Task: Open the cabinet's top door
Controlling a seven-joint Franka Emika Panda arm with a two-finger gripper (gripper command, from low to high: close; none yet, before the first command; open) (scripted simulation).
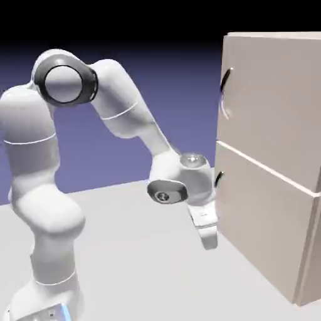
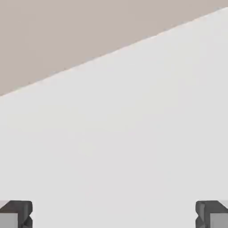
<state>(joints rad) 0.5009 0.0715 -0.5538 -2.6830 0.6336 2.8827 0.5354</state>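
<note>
The pale beige cabinet [image 1: 305,263] stands at the exterior view's right. Its top door [image 1: 276,94] is flush and carries a thin curved dark handle [image 1: 224,93] near its left edge. My gripper [image 1: 210,241] hangs low beside the lower door [image 1: 263,213], pointing down at the table, well below the top handle and touching nothing. In the hand view the two grey fingertips [image 2: 16,213] sit far apart at the bottom corners, so the gripper [image 2: 114,214] is open and empty. A slanted beige band of the cabinet [image 2: 67,31] fills the top of that view.
The lower door has its own small dark handle [image 1: 217,178], just right of my wrist. The white table [image 1: 138,263] spreads under the gripper, and it also fills most of the hand view as the table [image 2: 124,142].
</note>
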